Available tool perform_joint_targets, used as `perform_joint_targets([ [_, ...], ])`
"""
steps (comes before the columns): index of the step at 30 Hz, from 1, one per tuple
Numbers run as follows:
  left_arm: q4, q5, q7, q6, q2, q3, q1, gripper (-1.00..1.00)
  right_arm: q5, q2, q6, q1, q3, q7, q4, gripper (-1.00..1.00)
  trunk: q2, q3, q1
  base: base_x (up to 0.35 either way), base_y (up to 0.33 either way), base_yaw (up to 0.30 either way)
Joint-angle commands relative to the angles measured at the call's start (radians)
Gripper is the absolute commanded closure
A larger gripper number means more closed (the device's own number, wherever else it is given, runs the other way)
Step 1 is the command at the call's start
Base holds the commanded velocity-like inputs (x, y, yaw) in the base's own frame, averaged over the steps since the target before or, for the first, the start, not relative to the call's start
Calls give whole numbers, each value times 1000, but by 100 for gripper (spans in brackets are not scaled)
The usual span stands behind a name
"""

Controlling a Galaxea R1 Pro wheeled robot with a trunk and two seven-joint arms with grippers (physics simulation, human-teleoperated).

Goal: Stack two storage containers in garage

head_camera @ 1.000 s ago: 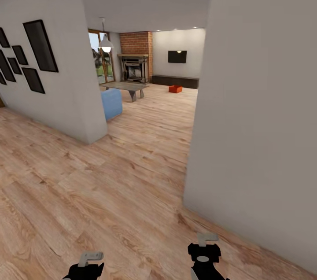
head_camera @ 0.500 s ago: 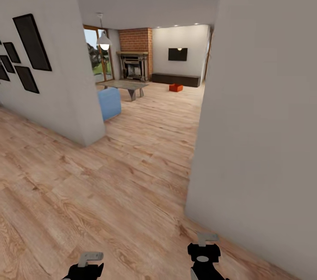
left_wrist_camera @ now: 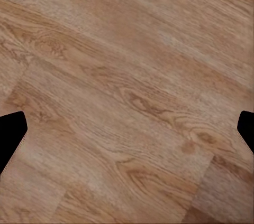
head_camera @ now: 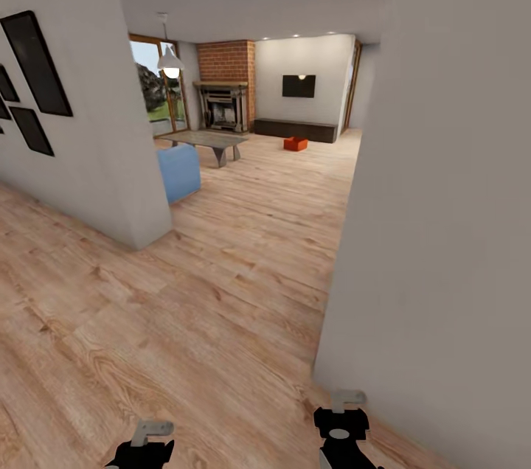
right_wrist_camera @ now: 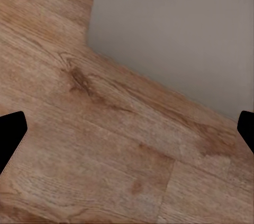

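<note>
Far ahead in the living room [head_camera: 295,85], an orange-red storage container [head_camera: 295,144] sits on the light wood-plank floor in front of the long dark low cabinet [head_camera: 295,130]. At this distance I cannot tell whether it is one bin or two. The garage and its concrete floor are out of view. My left gripper [head_camera: 144,447] [left_wrist_camera: 127,134] and right gripper [head_camera: 343,431] [right_wrist_camera: 127,134] hang low over the planks, far from the container. Both are open, with nothing between the fingers.
A grey wall [head_camera: 442,196] stands close on my right, its corner beside the right gripper. A second wall [head_camera: 81,122] with dark frames is on the left. Between them a passage leads past a blue sofa [head_camera: 179,172], a low table [head_camera: 203,139], a brick fireplace [head_camera: 225,104] and a wall TV [head_camera: 299,85].
The whole view has shifted: the camera has moved forward and more of the living room shows past the right wall. Both grippers keep their pose and stay open.
</note>
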Motion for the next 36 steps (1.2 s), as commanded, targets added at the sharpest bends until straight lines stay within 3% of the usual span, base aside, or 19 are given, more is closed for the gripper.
perform_joint_targets([
  [1, 1, 10, -2, -4, 1, -7, -1, -100, 6, -1, 10, 0, 5, -7, -2, -100, -1, -1, 1, 337, 0, 0],
  [11, 1, 10, -3, -17, 0, -8, 0, -100, 6, -1, 10, 0, 5, -8, -2, -100, -1, -2, 1, 327, 35, 0],
  [36, 3, 9, -2, -19, -1, -8, 0, -100, 6, -8, 10, 0, 3, 4, -2, -100, -1, -2, 1, 200, 261, 0],
])
